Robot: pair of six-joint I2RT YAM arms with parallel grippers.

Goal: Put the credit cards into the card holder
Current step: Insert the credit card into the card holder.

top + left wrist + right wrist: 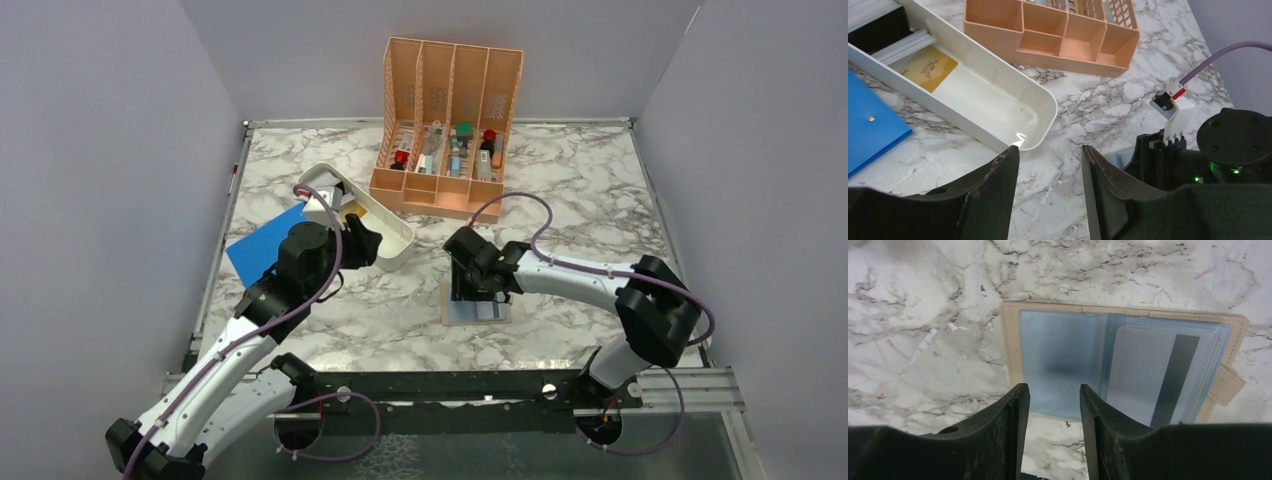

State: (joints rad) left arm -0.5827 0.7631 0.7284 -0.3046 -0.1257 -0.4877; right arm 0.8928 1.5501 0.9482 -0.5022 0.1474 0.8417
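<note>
Card holder (1063, 355) beneath right fingers (1009, 440) (lying open)

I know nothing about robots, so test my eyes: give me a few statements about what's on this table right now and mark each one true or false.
1. The card holder lies open on the table. True.
2. A gold-yellow card lies inside the white tray. True.
3. The left pincer is gripping a card. False: its fingers stand apart with nothing between them.
4. The orange rack stands at the near edge, between the arms' bases. False: it stands at the far end of the table.
5. All sleeves of the card holder are empty. False: a grey card with a dark stripe sits in one sleeve.
</note>
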